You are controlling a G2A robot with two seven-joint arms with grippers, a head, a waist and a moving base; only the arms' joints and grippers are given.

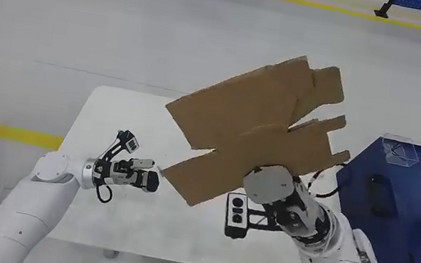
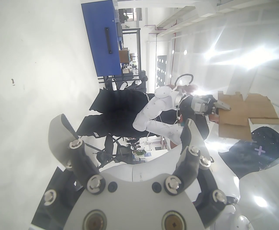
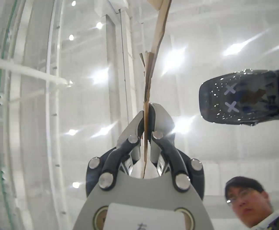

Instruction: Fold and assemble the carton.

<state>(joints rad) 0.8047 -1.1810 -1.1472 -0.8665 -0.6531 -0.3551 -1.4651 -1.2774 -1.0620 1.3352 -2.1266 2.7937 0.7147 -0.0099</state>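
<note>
Apparently at the opening step, the right claw (image 3: 146,113) pinched the flat carton (image 1: 252,130), held up over the table (image 1: 113,116); the left claw (image 2: 124,125), spread and apart from it, likely needed next to grip a panel.

White arms (image 1: 25,202), grey black-linked left claw (image 2: 126,124)

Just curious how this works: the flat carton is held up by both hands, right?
Not quite. Only the right hand grips the carton; the left hand is open and holds nothing, as the left wrist view shows.
</note>
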